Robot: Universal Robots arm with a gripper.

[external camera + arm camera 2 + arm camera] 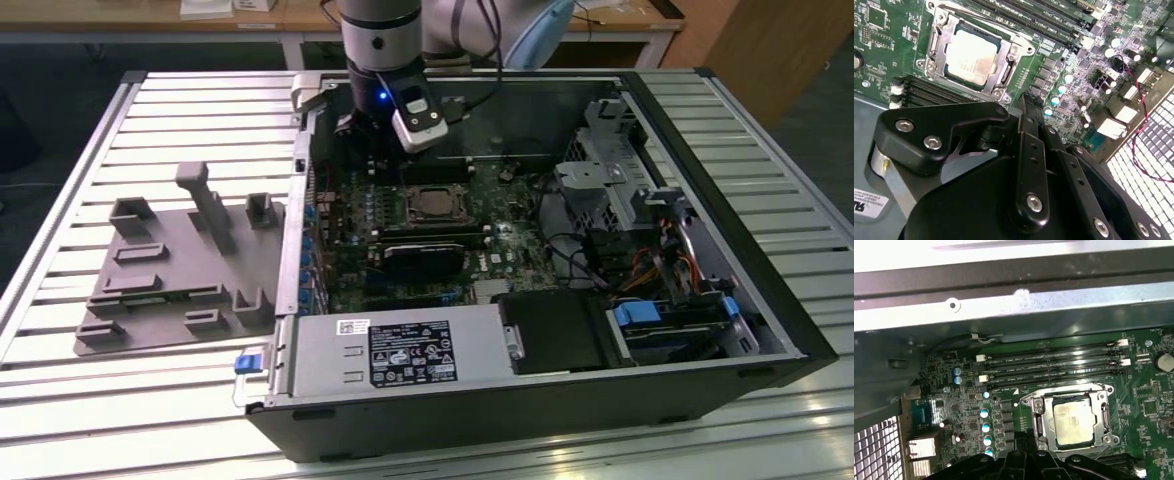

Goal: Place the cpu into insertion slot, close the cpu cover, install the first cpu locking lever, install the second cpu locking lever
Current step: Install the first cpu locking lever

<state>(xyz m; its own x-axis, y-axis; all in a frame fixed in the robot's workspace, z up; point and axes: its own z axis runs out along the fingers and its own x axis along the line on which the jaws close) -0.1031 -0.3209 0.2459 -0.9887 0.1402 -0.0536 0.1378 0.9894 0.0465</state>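
Note:
The cpu (971,56) (1073,424), a pale silver square, lies in the insertion slot (430,204) on the green board. The cpu cover (1015,51) (1101,399), a silver frame, lies flat around the cpu. Thin metal locking levers (1037,421) run along the socket's sides; I cannot tell whether they are latched. My gripper (1029,107) (1022,441) hangs just above the board beside the socket, apart from it, its black fingers shut together on nothing. In the exterior view the gripper (400,152) is just beyond the socket, inside the open computer case.
The case walls (747,200) enclose the board. A black heatsink block (430,255) sits nearer than the socket, memory slots (1054,367) beside it, and drive cages with cables (641,210) at the exterior view's right. A grey fixture (174,270) lies on the slatted table.

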